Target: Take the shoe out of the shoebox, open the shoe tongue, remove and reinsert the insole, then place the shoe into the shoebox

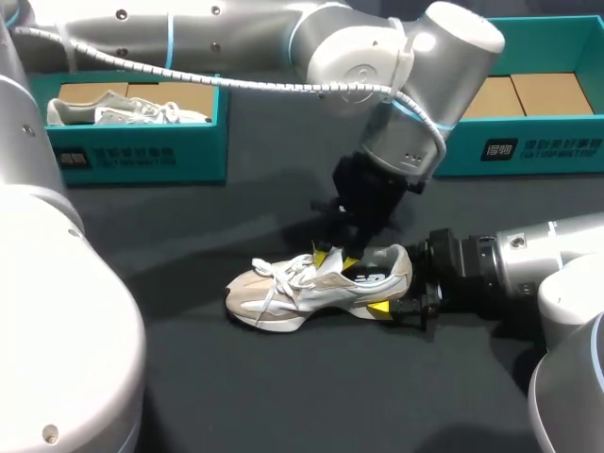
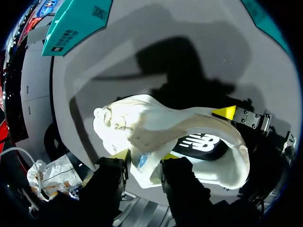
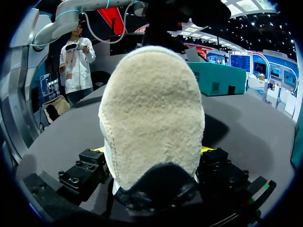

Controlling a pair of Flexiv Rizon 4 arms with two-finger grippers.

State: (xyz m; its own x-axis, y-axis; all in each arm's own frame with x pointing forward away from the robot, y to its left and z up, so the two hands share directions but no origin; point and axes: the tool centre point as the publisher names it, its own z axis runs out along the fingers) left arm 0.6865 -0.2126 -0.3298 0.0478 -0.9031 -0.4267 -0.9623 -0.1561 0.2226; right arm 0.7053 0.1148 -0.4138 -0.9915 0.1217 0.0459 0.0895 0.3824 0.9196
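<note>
While the right gripper (image 1: 394, 286) clamps the heel (image 3: 151, 109) from 3 o'clock, with the shoe (image 1: 302, 288) on the table (image 1: 189, 377) just 6 o'clock of centre, the left gripper (image 1: 336, 260) is closing on the tongue (image 2: 142, 158): I'd call this the tongue-opening step, and next it needs peeling toward 9 o'clock.

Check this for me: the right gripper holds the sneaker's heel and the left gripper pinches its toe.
Not the toe: the left gripper is closing on the tongue at the sneaker's opening, as the left wrist view shows. The right gripper does hold the heel.
</note>
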